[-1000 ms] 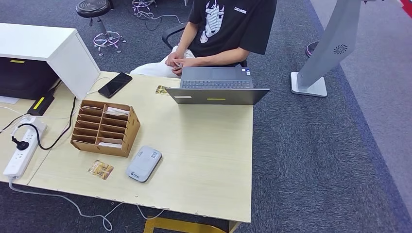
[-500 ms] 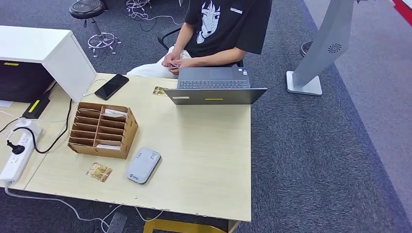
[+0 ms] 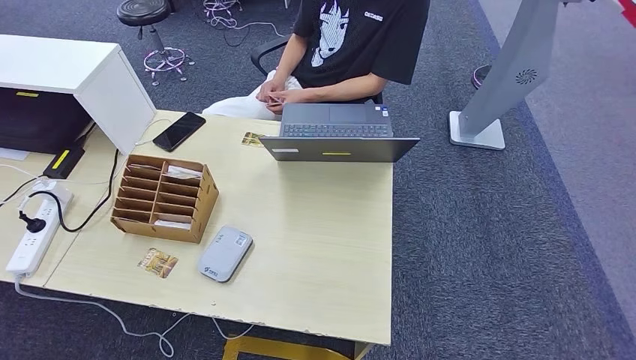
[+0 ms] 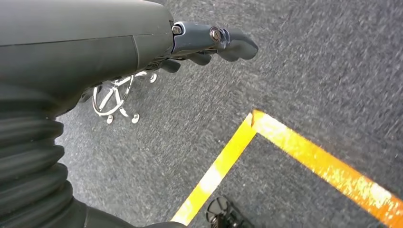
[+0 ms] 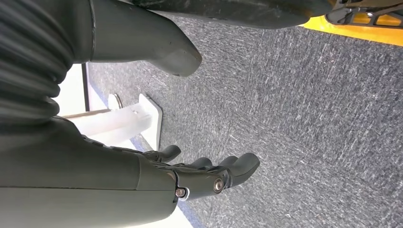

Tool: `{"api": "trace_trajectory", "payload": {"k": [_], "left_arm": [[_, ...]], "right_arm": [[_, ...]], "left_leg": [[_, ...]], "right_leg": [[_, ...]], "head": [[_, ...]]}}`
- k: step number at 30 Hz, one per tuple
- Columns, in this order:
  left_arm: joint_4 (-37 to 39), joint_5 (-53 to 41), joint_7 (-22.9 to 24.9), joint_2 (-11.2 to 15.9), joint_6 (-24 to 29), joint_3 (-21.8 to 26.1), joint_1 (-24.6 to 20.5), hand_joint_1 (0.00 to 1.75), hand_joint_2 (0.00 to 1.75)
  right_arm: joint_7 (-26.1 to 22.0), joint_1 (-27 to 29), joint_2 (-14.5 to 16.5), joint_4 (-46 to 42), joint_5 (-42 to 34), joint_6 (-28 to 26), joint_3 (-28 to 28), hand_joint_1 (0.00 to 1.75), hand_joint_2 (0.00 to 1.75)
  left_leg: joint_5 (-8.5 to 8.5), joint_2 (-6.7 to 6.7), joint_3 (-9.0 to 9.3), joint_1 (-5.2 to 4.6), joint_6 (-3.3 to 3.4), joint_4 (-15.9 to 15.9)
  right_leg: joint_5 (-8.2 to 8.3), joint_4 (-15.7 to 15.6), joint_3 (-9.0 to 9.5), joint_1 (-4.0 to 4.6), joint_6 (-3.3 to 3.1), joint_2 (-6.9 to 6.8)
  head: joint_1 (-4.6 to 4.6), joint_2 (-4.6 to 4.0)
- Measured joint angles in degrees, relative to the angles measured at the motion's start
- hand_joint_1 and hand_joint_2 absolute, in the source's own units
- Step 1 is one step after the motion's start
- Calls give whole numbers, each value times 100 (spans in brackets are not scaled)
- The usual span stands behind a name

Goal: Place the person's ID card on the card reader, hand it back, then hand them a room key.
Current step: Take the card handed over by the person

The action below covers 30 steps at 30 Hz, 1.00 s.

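Nearby, laptop, phone, cardboard organizer

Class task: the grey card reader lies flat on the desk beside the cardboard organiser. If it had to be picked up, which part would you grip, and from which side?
Probably across the card reader's two long edges, coming from above: it lies flat, slim and rounded, with the organiser close behind.

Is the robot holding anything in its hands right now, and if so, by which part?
No. The left robot hand and the right robot hand both hang over grey carpet with nothing in them.
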Motion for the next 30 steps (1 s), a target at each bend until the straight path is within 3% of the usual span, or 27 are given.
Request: {"api": "trace_trajectory", "payload": {"k": [16, 20, 22, 26, 30], "left_arm": [[0, -46, -11, -85, 2, 57, -1, 0, 175], [-1, -32, -252, -87, 42, 115, -3, 0, 175], [-8, 76, -644, -87, 152, 175, -6, 0, 175], [-194, 648, -2040, -135, 450, 480, -40, 0, 175], [-1209, 1149, -3173, -352, 304, 761, -5, 0, 175]], "right_arm": [[5, 0, -6, 0, -8, -3, 0, 0, 175], [-4, 0, -12, 0, -92, -14, 0, 0, 175], [-35, 1, -16, 0, -156, -38, 0, 0, 175], [-107, 5, -17, 0, -287, -112, -2, 0, 175], [-157, 10, -17, 0, -322, -156, -2, 0, 175]], "left_leg": [[1, 0, 1, 0, 1, 0], [1, 0, 2, 0, 1, 0], [1, 0, 2, 0, 1, 0], [1, 0, 3, 0, 1, 0], [1, 0, 3, 1, 1, 0]], "right_leg": [[0, 0, 2, 0, 0, 0], [0, 0, 2, 0, 0, 0], [0, 0, 2, 0, 0, 0], [0, 0, 2, 0, 0, 0], [0, 0, 2, 0, 0, 1]], "head": [[1, 0], [1, 0], [1, 0], [1, 0], [2, -1]]}}
